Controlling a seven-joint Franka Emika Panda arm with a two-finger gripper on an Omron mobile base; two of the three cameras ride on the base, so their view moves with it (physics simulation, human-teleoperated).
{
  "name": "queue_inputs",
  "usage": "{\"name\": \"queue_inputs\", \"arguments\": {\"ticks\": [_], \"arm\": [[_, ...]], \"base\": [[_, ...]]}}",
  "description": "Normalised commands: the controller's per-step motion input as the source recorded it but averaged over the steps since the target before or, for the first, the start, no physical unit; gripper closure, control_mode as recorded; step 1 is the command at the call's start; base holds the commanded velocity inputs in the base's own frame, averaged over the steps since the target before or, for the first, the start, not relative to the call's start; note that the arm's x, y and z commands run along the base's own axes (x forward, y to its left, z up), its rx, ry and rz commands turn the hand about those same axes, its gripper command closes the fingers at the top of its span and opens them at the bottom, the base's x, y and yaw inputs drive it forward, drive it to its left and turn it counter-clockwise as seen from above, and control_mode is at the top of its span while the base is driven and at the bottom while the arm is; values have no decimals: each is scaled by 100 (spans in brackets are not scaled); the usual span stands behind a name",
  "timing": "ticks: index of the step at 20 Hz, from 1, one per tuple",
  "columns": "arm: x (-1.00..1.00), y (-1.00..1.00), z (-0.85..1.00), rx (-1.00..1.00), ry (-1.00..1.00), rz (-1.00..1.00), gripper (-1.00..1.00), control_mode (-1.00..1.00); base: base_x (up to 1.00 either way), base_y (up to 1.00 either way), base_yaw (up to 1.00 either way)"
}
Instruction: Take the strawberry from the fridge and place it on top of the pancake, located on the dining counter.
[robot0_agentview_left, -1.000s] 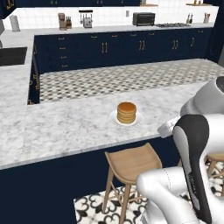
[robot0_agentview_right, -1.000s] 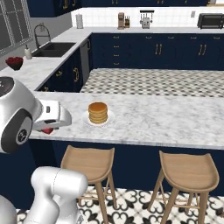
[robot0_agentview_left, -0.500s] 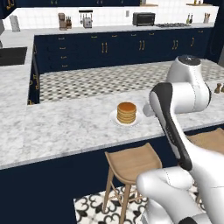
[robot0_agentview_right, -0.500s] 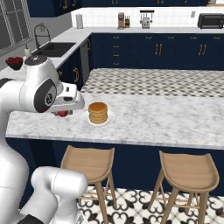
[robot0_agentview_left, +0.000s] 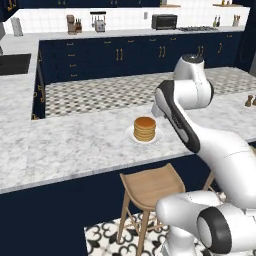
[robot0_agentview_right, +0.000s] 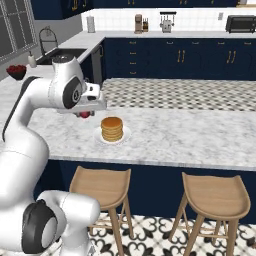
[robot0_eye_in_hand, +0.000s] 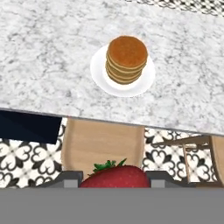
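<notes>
From the left base view, the white arm is arching over the dining counter (robot0_agentview_left: 60, 145), its elbow hanging just right of the pancake (robot0_agentview_left: 145, 128), which is sitting on its white plate (robot0_agentview_left: 131, 137) near the counter's front edge. The hand itself is tucked behind the arm here, so I'm not seeing the fruit from this side.

Over to the right base view: the gripper (robot0_agentview_right: 85, 114) is hovering just left of the stack, above the marble, and a spot of red, the strawberry (robot0_agentview_right: 85, 114), is peeking out beneath the hand. A wooden stool (robot0_agentview_right: 102, 186) is standing below the counter edge, under the plate.

Now the hand view, and this settles it: the strawberry, green leaves and all, is sitting pinched between the two dark fingertips (robot0_eye_in_hand: 70, 179), jaws narrowed onto its sides. The pancake lies ahead, not yet under the fruit.

I'm judging this berry light and soft, easily bruised, with a slick skin, so the gentle squeeze across its broad middle looks like the right hold. It is roundish too, so it could roll off the flat top unless it is let go low and centred.
</notes>
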Motion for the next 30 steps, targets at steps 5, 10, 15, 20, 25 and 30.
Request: {"name": "queue_inputs", "arguments": {"ticks": [5, 10, 15, 20, 25, 30], "arm": [[100, 0, -12, 0, 0, -2, 100, -100], [100, 0, -20, 0, 7, -4, 100, -100], [98, 0, -30, 0, 12, -5, 100, -100], [83, 0, -49, 0, 12, -8, 100, -100], [74, 0, -61, 0, 20, -6, 100, -100], [68, 0, -49, 0, 11, -4, 100, -100]], "base": [[0, 0, 0], [0, 0, 0], [0, 0, 0], [0, 0, 0], [0, 0, 0], [0, 0, 0]]}}
